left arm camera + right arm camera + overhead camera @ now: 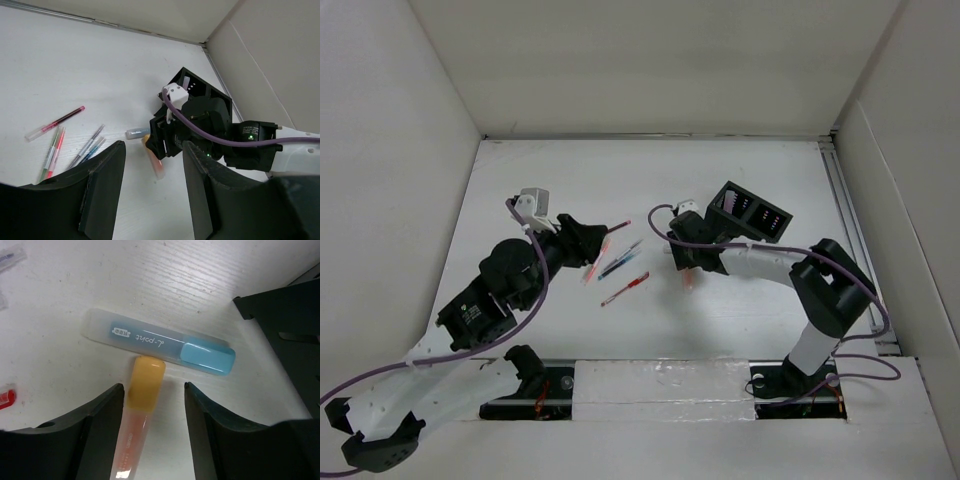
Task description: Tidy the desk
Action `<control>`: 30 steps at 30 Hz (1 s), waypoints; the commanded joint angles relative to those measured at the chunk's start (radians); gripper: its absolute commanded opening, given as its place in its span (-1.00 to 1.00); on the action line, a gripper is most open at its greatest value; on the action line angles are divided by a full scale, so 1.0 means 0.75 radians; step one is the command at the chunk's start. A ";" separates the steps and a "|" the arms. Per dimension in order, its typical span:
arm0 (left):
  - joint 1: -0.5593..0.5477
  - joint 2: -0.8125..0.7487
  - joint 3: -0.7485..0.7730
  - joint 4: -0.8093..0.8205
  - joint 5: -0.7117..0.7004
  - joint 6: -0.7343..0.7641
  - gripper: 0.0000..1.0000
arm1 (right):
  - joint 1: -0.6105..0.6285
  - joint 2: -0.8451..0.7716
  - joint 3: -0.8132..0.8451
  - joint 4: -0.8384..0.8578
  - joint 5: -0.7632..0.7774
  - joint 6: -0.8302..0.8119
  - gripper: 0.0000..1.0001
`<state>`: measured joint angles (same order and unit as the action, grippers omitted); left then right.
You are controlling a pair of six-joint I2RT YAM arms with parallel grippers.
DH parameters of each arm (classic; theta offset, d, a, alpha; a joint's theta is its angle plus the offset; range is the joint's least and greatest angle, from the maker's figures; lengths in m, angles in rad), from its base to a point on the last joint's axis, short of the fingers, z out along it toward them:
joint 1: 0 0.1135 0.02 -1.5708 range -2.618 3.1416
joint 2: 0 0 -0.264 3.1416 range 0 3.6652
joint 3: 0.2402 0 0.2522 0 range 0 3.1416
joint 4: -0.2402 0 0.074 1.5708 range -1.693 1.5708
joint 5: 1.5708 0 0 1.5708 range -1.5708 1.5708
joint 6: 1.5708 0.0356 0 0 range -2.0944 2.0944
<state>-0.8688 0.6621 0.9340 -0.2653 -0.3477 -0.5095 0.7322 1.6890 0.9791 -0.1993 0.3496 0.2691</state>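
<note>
The desk (650, 180) is the white surface under both arms and carries every item.

**Right gripper** (152, 387)
- Fingers are apart, pointing down at the desk slightly right of centre.
- They straddle an orange highlighter (142, 405) lying flat on the desk. A gap shows on the right finger's side, so it is not clamped.
- A blue highlighter (160, 342) lies across the orange cap end, touching it.
- The black organizer (750, 212) stands just beside this gripper, toward the far right.

**Left gripper** (152, 150)
- Fingers are apart with nothing between them.
- It is tilted toward the right gripper, with the desk below and ahead of it.
- Loose pens (65, 140) lie scattered on the desk between the two grippers, nearer the left one.
</note>
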 commanded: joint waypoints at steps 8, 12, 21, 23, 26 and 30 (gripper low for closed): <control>-0.005 0.023 0.072 0.108 0.001 0.102 -0.09 | 0.007 0.084 0.049 0.041 -0.014 0.093 -0.03; -0.005 0.032 0.074 0.110 -0.001 0.113 -0.09 | 0.020 0.080 0.026 0.029 -0.026 0.120 -0.42; -0.005 0.056 0.055 0.147 -0.019 0.082 -0.09 | 0.079 -0.214 -0.060 -0.008 -0.039 0.065 -0.83; -0.005 0.081 0.062 0.172 -0.021 0.070 -0.09 | 0.079 -0.339 -0.023 -0.016 -0.037 -0.009 -0.87; -0.005 0.130 0.076 0.202 -0.007 0.055 -0.09 | 0.007 -0.472 0.063 0.008 -0.057 -0.180 -0.91; -0.005 0.175 0.088 0.231 0.036 0.009 -0.11 | -0.168 -0.552 0.191 0.079 -0.198 -0.446 -0.90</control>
<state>-0.8688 0.7788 0.9592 -0.1581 -0.3428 -0.4706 0.6792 1.3163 1.0275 -0.2195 0.2653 0.1215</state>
